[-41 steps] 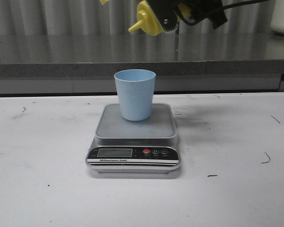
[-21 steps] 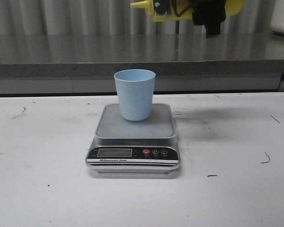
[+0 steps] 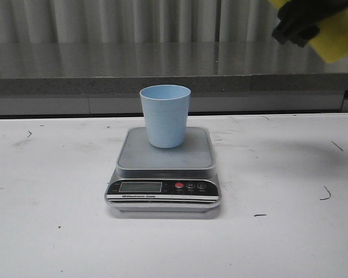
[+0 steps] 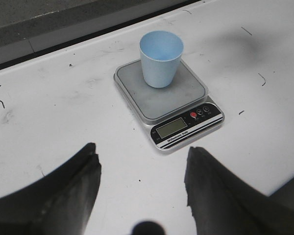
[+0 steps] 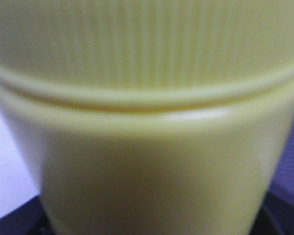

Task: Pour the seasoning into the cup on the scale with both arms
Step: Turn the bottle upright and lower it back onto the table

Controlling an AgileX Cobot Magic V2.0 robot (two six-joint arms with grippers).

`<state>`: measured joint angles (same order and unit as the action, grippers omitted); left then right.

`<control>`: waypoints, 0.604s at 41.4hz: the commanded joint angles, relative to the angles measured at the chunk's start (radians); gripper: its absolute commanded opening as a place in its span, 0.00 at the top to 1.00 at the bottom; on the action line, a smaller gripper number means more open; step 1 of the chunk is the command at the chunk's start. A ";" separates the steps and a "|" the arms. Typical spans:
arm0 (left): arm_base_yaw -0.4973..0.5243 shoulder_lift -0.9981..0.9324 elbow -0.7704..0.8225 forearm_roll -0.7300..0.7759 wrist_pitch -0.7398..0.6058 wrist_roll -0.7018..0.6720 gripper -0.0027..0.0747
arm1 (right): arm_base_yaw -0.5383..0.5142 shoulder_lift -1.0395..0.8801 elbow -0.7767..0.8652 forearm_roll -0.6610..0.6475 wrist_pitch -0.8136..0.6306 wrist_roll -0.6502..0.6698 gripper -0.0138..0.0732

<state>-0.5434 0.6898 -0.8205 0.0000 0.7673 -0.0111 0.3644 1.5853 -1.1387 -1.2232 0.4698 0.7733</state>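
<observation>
Right fingers [image 3: 301, 23]: clenched on the yellow bottle [image 3: 336, 37], as far as I can judge; in the right wrist view the bottle [image 5: 147, 127] fills the frame, ribbed cap band and body, blurred, dark finger edges just showing at the bottom corners; I can't see the pads themselves. In the front view the bottle is high up at the top right corner, tilted, partly out of frame, well apart from the cup and off to its right; nozzle not visible, so I can't tell which way it points.

Left fingers [image 4: 142, 191]: released, part open, nothing between them; hanging above the white counter [image 4: 49, 112], on the near side of the scale, looking down at it.

Cup [image 3: 165, 116]: pale blue, upright, on the steel platform of the scale [image 3: 164, 174], toward the back of the platform, roughly centred side to side; the left wrist view shows the cup [image 4: 160, 58] from above and I can't make out any contents, interior looks plain blue. Scale [image 4: 167, 95] display is too small to read; red button and two dark ones beside it.

Progress, my read: setup is in place, cup on scale, bottle in the right arm; whether a pour has already happened I can't confirm, nothing visible in the cup. If not, what's left: bring the bottle over the cup mouth, nozzle down, dose it; left arm is free to help squeeze or steady.
</observation>
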 commanded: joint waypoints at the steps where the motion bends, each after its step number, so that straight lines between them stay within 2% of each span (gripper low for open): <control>1: -0.005 0.002 -0.026 -0.006 -0.074 0.002 0.47 | -0.080 -0.063 0.043 -0.054 -0.198 0.167 0.49; 6: -0.005 0.002 -0.026 -0.006 -0.074 0.002 0.47 | -0.191 -0.054 0.119 -0.054 -0.444 0.267 0.49; 10: -0.005 0.002 -0.026 -0.006 -0.074 0.002 0.47 | -0.277 -0.039 0.170 -0.054 -0.639 0.275 0.49; 13: -0.005 0.002 -0.026 -0.006 -0.074 0.002 0.47 | -0.322 -0.020 0.193 -0.054 -0.730 0.271 0.49; 17: -0.005 0.002 -0.026 -0.006 -0.074 0.002 0.47 | -0.364 0.008 0.206 -0.052 -0.777 0.270 0.49; 25: -0.005 0.002 -0.026 -0.006 -0.074 0.002 0.47 | -0.384 0.048 0.202 -0.052 -0.750 0.198 0.49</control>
<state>-0.5434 0.6898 -0.8205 0.0000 0.7673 -0.0111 -0.0120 1.6719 -0.9040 -1.2820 -0.2383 1.0134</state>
